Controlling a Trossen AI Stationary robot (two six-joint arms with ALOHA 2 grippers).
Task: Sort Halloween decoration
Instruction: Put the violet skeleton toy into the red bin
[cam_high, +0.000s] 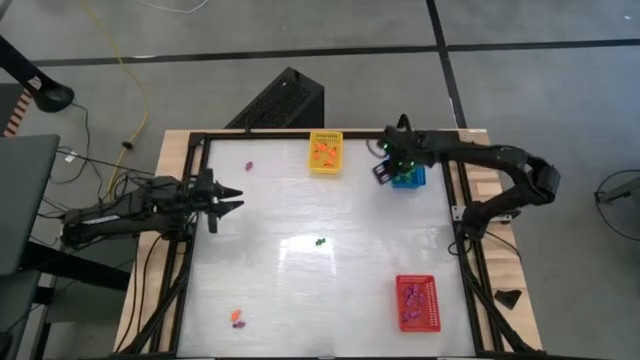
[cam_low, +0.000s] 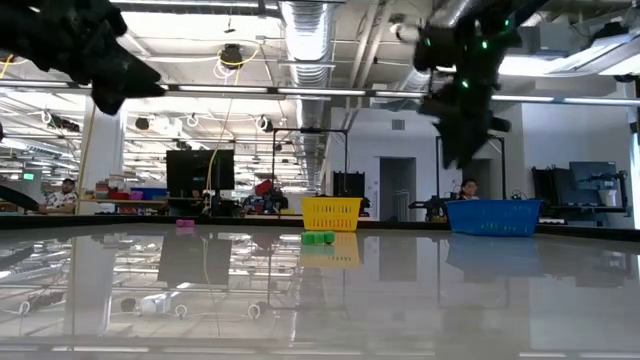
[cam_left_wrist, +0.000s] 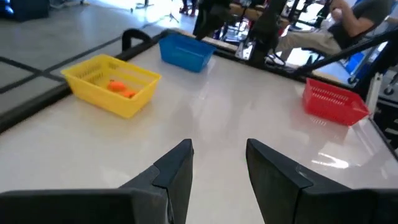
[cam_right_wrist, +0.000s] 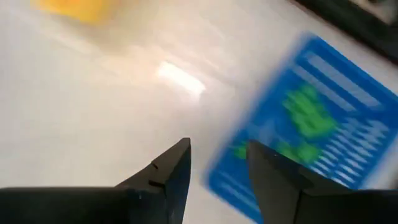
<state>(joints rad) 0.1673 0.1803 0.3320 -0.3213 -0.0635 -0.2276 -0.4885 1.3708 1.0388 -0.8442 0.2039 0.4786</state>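
Tiny Halloween trinkets lie loose on the white table: a green one (cam_high: 319, 241) in the middle, a purple one (cam_high: 249, 165) at the far left, and an orange and a purple one (cam_high: 237, 318) near the front edge. Orange trinkets (cam_left_wrist: 121, 89) lie in the yellow basket (cam_high: 325, 152), green ones (cam_right_wrist: 308, 115) in the blue basket (cam_high: 410, 180), purple ones in the red basket (cam_high: 417, 302). My right gripper (cam_right_wrist: 217, 168) hangs open over the blue basket's edge, nothing between its fingers. My left gripper (cam_high: 228, 200) moves, open, above the table's left side.
The three baskets stand apart: yellow and blue along the far edge, red at the near right. A black frame (cam_high: 190, 140) runs around the table. The wide middle of the table holds only the green trinket (cam_low: 318, 238). People sit in the room beyond.
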